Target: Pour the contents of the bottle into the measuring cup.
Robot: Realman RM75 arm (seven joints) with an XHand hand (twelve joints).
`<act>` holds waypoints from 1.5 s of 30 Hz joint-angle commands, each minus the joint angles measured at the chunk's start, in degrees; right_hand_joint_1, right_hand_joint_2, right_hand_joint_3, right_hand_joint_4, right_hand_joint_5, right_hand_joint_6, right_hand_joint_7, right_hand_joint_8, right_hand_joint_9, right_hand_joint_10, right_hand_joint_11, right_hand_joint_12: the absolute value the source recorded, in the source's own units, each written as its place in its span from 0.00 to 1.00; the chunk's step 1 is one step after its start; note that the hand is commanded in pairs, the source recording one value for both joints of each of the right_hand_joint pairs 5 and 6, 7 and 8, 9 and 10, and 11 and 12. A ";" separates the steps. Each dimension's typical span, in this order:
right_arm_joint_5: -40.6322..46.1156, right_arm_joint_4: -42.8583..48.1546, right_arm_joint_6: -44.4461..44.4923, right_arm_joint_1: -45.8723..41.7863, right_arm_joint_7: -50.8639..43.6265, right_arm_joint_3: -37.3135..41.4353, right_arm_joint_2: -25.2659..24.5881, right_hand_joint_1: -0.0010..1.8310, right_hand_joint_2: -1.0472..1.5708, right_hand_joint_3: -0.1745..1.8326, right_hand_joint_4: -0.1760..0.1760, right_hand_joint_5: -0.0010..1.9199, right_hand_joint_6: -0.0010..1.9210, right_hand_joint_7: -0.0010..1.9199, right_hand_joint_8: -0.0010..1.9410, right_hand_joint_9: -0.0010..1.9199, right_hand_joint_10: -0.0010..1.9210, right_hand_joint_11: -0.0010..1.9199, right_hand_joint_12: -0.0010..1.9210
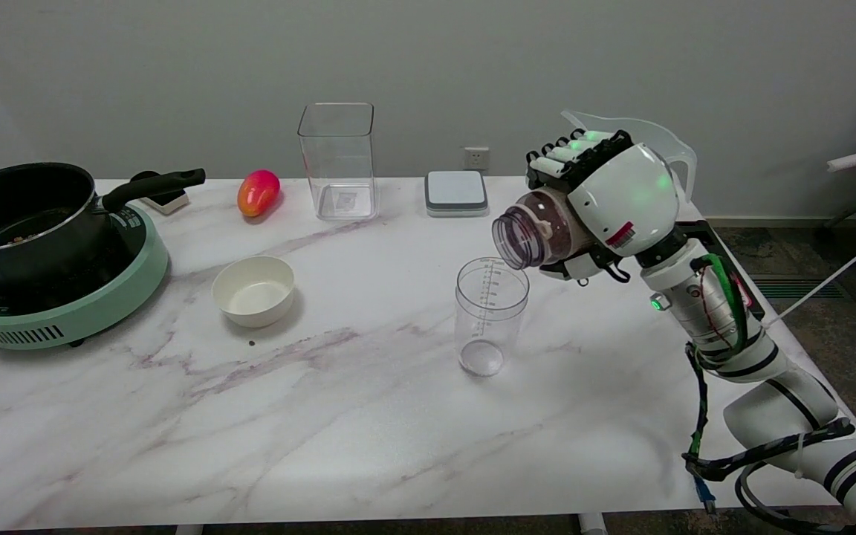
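Head view: we see the right hand gripping the tilted bottle above the measuring cup; cup graduations unreadable.

White arm, green cabling, black-and-white hand with red-striped label.

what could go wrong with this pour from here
1. The bottle's mouth sits above the measuring cup's right rim, not its centre, so the dark contents may spill onto the table.
2. The cup looks light and empty; a nudge from the right hand might tip it.
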 commanded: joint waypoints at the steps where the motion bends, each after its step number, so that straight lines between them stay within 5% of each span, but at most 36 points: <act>1: -4.12 2.44 -3.20 -0.08 -0.22 2.03 0.05 0.75 0.86 0.27 0.50 0.85 0.85 0.76 0.75 0.70 0.70 0.61 0.61; 28: -6.29 3.66 -4.25 -1.92 -3.06 3.59 -0.50 0.76 0.82 0.29 0.50 0.82 0.82 0.74 0.73 0.68 0.68 0.60 0.60; 45: -17.99 8.47 -5.69 -2.22 4.76 11.33 -0.51 0.77 0.79 0.30 0.50 0.81 0.81 0.72 0.72 0.68 0.68 0.59 0.59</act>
